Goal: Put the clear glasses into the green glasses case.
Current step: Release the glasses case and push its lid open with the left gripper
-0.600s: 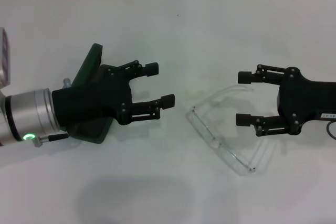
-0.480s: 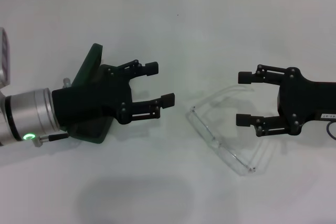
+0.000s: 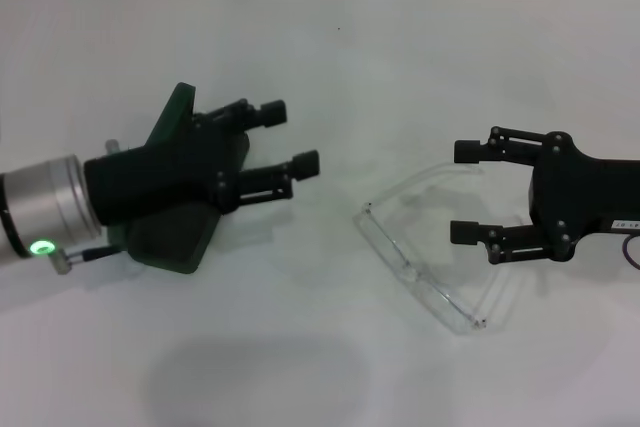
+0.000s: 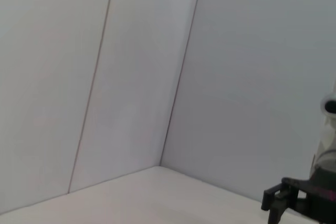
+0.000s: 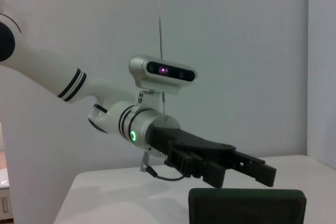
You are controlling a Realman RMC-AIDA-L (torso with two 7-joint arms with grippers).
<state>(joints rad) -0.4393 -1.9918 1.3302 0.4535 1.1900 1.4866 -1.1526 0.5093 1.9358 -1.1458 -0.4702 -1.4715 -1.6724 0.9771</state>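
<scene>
The clear glasses (image 3: 415,269) lie on the white table right of centre, lens toward the middle and arms pointing right. My right gripper (image 3: 461,192) is open just beyond the arm tips, its fingers apart at about half the width of the glasses and holding nothing. The green glasses case (image 3: 170,242) sits at the left, mostly hidden under my left arm, with one dark green edge sticking out behind. My left gripper (image 3: 289,136) hovers open past the case, pointing at the glasses. The right wrist view shows the case (image 5: 247,205) below the left gripper (image 5: 257,174).
The white table (image 3: 330,47) runs back to a tiled wall. The left wrist view holds only wall panels, a strip of the table and, in a lower corner, part of the right gripper (image 4: 283,203). A soft shadow lies on the table near the front.
My left gripper has shifted back and a little to the left over the case, its wrist turned. The right gripper and the glasses have not moved.
</scene>
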